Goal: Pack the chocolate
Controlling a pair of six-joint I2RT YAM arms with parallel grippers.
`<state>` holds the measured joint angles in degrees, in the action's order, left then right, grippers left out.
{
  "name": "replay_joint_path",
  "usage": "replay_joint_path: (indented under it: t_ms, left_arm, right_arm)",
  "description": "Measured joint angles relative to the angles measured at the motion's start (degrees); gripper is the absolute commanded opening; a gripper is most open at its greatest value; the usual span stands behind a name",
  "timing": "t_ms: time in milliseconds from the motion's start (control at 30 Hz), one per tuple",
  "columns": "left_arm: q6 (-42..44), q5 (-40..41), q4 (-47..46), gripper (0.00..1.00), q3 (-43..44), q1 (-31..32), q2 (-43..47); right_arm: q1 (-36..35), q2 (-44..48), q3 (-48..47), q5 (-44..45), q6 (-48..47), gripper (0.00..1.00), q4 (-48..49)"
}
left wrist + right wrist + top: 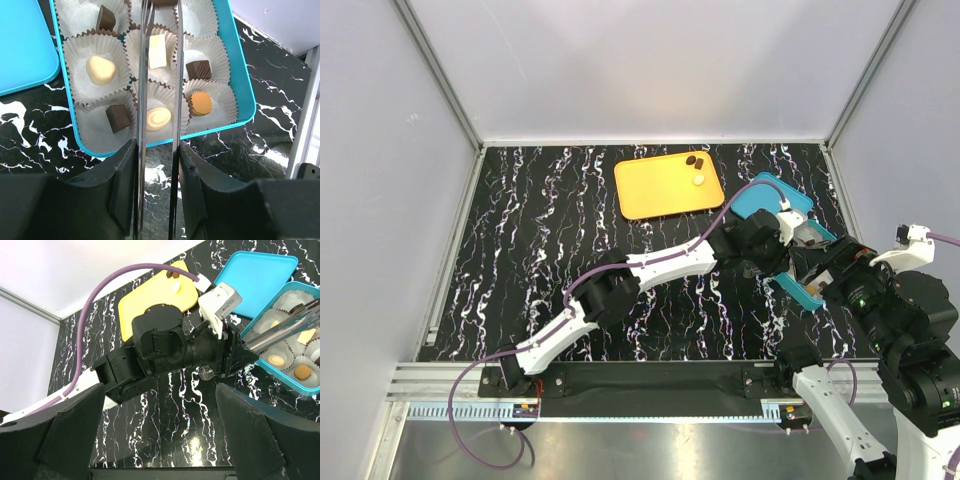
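Observation:
The teal box (240, 75) holds paper cups with chocolate in them: dark pieces (118, 118), cream ones (100, 69) and an orange one (201, 103). My left gripper (158, 155) is shut on metal tongs (141, 100), whose blades reach out over the box. At the top edge a dark piece (162, 2) sits between the blade tips; whether it is pinched I cannot tell. The orange tray (668, 185) carries two dark pieces (692, 160) and a white one (699, 180). My right gripper (162, 405) hangs open and empty, near the box.
The teal lid (770, 200) lies flat beside the box, between it and the tray. The left arm (165, 345) stretches across the marbled black table towards the box. White walls close in the table at the back and sides.

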<state>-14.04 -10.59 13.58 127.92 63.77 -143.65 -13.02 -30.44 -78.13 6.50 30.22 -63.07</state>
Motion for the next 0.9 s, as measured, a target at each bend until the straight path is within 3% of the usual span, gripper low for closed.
replay_joint_path:
  t_ms: [900]
  left_arm:
    - [2.2, 2.3, 0.8, 0.42, -2.1, 0.0, 3.3]
  right_arm:
    - [0.0, 0.0, -0.3, 0.3, -0.5, 1.00, 0.0]
